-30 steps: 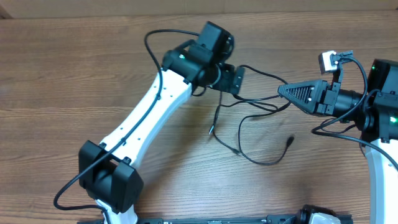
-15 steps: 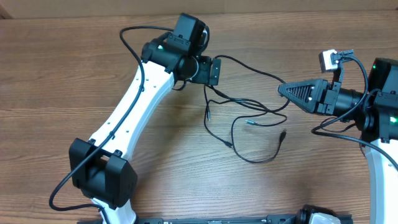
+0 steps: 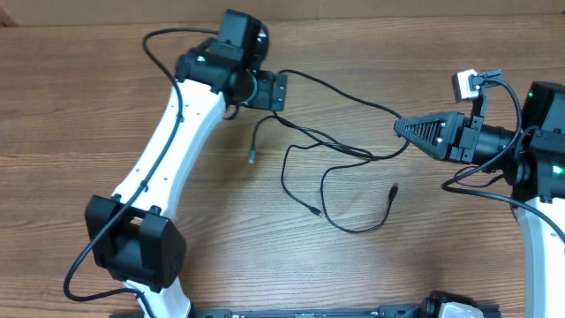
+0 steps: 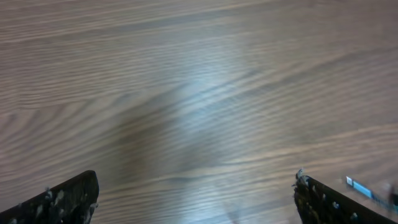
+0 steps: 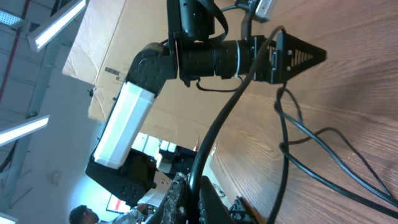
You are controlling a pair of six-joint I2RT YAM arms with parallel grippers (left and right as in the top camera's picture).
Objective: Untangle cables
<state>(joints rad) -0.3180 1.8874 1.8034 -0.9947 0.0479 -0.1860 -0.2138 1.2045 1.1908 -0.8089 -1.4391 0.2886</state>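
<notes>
Several thin black cables (image 3: 340, 150) lie looped on the wooden table between the two arms. Loose plug ends rest at the left (image 3: 252, 157), lower middle (image 3: 316, 212) and right (image 3: 393, 188). My left gripper (image 3: 282, 91) is at the back left, and in the left wrist view (image 4: 193, 190) it stands open with only bare table between its fingers. One cord runs up to its side and seems to hang on it. My right gripper (image 3: 398, 129) is shut on a cable (image 5: 249, 81) that passes between its fingers (image 5: 198, 186).
A blue-tipped plug (image 4: 357, 183) lies just outside the left gripper's right finger. The left arm's white link (image 3: 177, 150) slants across the left of the table. Thicker black arm wires loop at both arms' outer sides.
The left gripper has moved left and towards the back. The cords trailed with it and their loops stretched leftward. The right gripper has stayed still and shut.
</notes>
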